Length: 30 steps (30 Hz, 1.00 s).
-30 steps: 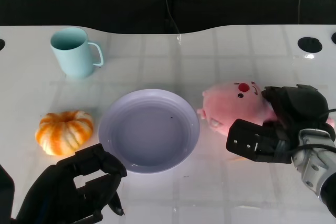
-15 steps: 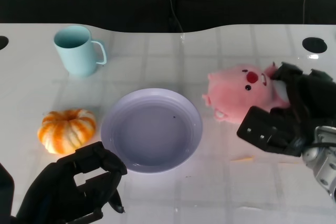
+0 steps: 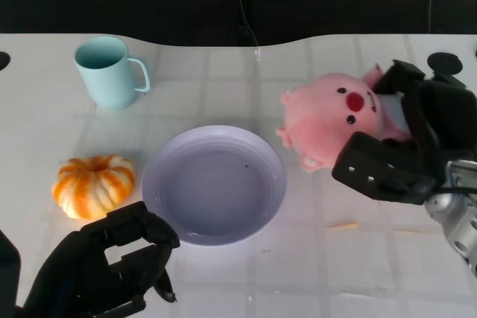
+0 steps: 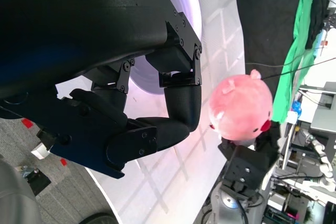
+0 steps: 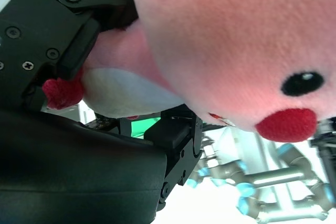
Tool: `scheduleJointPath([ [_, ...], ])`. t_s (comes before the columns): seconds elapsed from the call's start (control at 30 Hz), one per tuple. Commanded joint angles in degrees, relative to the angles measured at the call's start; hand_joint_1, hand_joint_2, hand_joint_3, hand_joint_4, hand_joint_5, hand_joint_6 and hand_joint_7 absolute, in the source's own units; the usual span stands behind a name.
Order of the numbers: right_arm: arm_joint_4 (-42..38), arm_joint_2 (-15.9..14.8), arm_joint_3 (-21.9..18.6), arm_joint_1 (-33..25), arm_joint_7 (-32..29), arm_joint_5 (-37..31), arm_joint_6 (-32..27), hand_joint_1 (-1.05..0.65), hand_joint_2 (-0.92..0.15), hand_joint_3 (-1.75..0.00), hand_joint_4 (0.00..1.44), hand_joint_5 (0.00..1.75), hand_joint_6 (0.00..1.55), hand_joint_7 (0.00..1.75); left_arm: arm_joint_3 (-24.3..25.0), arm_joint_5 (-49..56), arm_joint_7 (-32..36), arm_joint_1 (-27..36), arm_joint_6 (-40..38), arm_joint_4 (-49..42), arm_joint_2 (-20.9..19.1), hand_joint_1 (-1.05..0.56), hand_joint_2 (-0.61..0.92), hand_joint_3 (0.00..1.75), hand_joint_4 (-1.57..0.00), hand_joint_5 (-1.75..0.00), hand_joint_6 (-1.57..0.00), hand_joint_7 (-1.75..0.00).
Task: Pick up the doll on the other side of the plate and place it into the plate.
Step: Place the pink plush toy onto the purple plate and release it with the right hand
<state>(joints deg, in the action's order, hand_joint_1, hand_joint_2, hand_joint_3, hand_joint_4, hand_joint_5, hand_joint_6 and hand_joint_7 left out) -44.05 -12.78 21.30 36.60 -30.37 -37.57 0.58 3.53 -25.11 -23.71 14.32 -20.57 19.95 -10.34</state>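
The pink pig doll (image 3: 337, 119) with a red nose hangs above the table, just right of the lilac plate (image 3: 215, 184). My right hand (image 3: 408, 144) grips it from the right. In the right wrist view the doll (image 5: 231, 40) fills the picture, with black fingers (image 5: 68, 19) wrapped round its body. The left wrist view shows the doll (image 4: 240, 109) lifted beyond the plate (image 4: 184, 3). My left hand (image 3: 104, 266) hovers at the near left edge, fingers curled in and holding nothing.
A light blue mug (image 3: 108, 71) stands at the far left. An orange and white pumpkin (image 3: 92, 185) lies left of the plate. A small pale stick (image 3: 343, 224) lies on the table under the doll.
My right hand has raised the doll off the table and carried it up and slightly toward the plate. The left hand has stayed where it was.
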Motion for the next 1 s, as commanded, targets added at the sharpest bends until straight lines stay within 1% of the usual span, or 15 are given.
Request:
scheduleJointPath([
  [0.03,3.6,0.7,1.1,1.4,4.1,-0.2,0.3,-0.19,-0.35,-1.23,0.96,1.75,0.82,1.63,-0.2,0.5,0.1,-0.4,0.5,-0.5,-0.4,-0.4,0.75,0.75,-0.66,-1.75,-0.65,-1.37],
  [0.13,5.9,2.2,2.7,2.1,7.8,-1.0,0.0,-0.2,-0.36,-1.22,0.96,1.75,0.83,1.61,-0.4,0.5,0.2,-0.4,0.7,-0.7,0.0,-0.4,0.75,0.76,-0.66,-1.75,-0.66,-1.36],
  [0.2,6.8,3.2,3.5,2.4,9.1,-1.4,-0.1,-0.2,-0.37,-1.17,0.96,1.75,0.83,1.62,-0.6,0.6,0.3,-0.5,0.7,-0.7,0.1,-0.4,0.74,0.76,-0.66,-1.75,-0.66,-1.35],
  [0.37,6.9,6.6,5.3,3.2,11.5,-2.3,-0.2,-0.21,-0.43,-1.08,0.94,1.75,0.9,1.38,-1.3,0.9,0.5,-0.5,0.8,-0.4,0.4,-0.43,0.73,0.75,-0.66,-1.75,-0.67,-1.36],
  [0.43,6.1,7.9,5.8,3.5,11.6,-2.5,0.2,-0.22,-0.44,-1.08,0.94,1.75,0.91,1.4,-1.5,1.1,0.4,-0.4,1.1,-0.4,0.5,-0.43,0.73,0.75,-0.66,-1.75,-0.67,-1.36],
  [0.6,2.0,11.8,7.4,5.6,12.5,-2.3,0.4,-0.21,-0.45,-1.05,0.93,1.75,0.87,1.38,-1.7,1.5,0.5,-0.3,1.5,-0.2,0.5,-0.43,0.73,0.76,-0.66,-1.74,-0.68,-1.35],
  [0.7,-1.2,14.1,7.2,7.3,13.1,-1.3,0.5,-0.2,-0.47,-1.03,0.92,1.75,0.87,1.39,-1.6,1.3,0.4,-0.3,1.2,-0.2,0.5,-0.43,0.73,0.77,-0.66,-1.75,-0.68,-1.35],
  [0.83,-6.1,17.3,6.5,10.1,14.4,0.4,0.6,-0.18,-0.49,-1.0,0.89,1.75,0.83,1.45,-1.6,1.4,0.3,-0.4,1.5,-0.4,0.5,-0.43,0.73,0.77,-0.66,-1.75,-0.68,-1.36],
  [0.93,-8.9,18.7,6.5,12.0,15.5,1.2,0.6,-0.18,-0.5,-0.96,0.9,1.75,0.82,1.48,-1.9,1.9,0.4,-0.3,1.7,-0.3,0.5,-0.44,0.73,0.78,-0.66,-1.75,-0.68,-1.36],
  [0.97,-9.6,19.0,6.6,12.6,16.1,1.2,0.2,-0.19,-0.52,-0.91,0.9,1.75,0.81,1.44,-1.9,1.9,0.4,-0.2,1.7,-0.3,0.5,-0.44,0.72,0.78,-0.66,-1.75,-0.68,-1.36],
  [1.0,-10.2,19.3,6.5,13.1,16.6,1.4,-0.2,-0.2,-0.56,-0.82,0.88,1.74,0.82,1.32,-2.0,2.0,0.5,-0.2,1.6,-0.2,0.6,-0.43,0.72,0.78,-0.66,-1.75,-0.68,-1.36],
])
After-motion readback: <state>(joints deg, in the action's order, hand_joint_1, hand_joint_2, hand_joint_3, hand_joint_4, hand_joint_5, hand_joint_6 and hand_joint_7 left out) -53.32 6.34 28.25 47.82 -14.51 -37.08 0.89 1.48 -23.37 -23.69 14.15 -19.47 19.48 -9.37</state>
